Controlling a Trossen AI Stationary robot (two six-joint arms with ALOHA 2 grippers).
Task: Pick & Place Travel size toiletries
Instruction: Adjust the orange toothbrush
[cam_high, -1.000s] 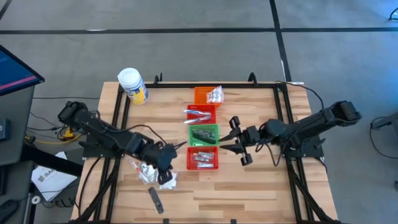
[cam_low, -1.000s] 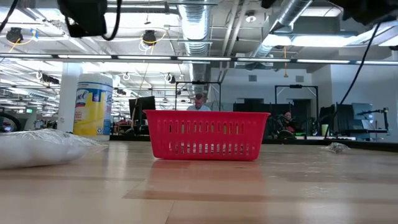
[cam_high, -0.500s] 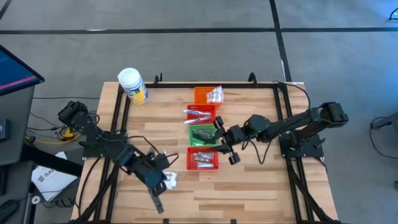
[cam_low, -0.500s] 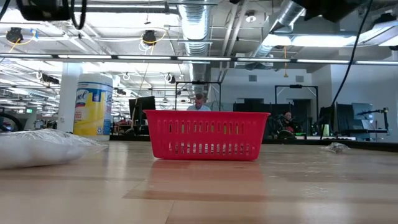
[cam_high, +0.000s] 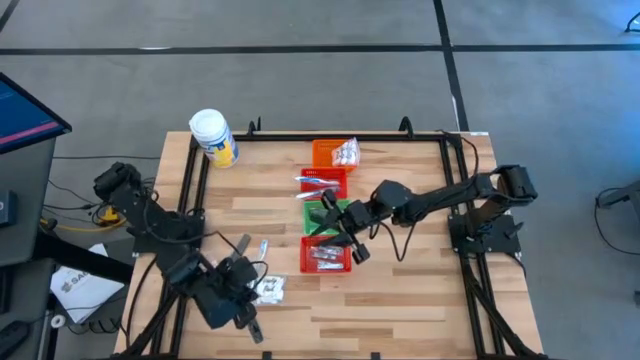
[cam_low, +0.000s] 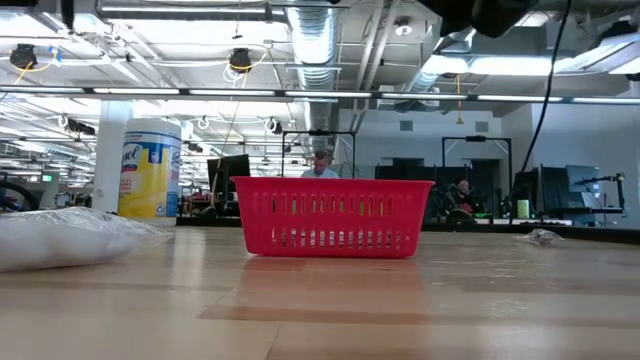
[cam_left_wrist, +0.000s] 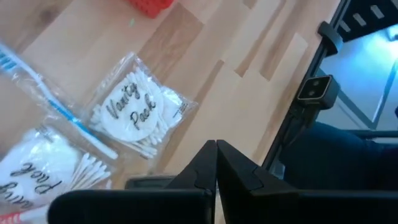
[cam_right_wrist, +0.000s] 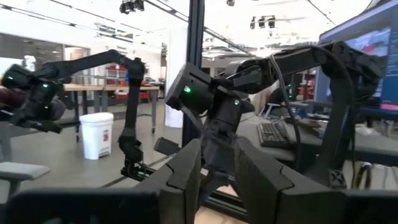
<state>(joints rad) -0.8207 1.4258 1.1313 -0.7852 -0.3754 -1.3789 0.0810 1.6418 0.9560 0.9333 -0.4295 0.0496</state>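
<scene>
Dark fingers of the left gripper (cam_left_wrist: 216, 152) are pressed together with nothing between them. It hangs above the near left part of the wooden table (cam_high: 420, 300). Just beside it lie two clear sachets (cam_left_wrist: 134, 112) of white cotton swabs with dark script, and a wrapped blue and white toothbrush (cam_left_wrist: 59, 109) lies across between them. In the high view a dark flat strip (cam_high: 250, 324) lies a little nearer the table's front edge.

The right gripper (cam_high: 340, 228) reaches in over the middle of the table, above the green basket (cam_high: 322, 216) and the near red basket (cam_high: 326, 266). Its fingers stand apart, most likely with something small held between them.

The four baskets form a row down the middle:
- The near red one holds small silvery tubes (cam_high: 322, 254).
- The green one has dark items in it.
- The farther red basket (cam_high: 338, 177) holds toothbrushes.
- The orange basket (cam_high: 322, 152) is at the far end, with a clear sachet (cam_high: 346, 152) at its edge.

A white jar (cam_high: 213, 135) with a yellow label stands at the far left corner.
</scene>
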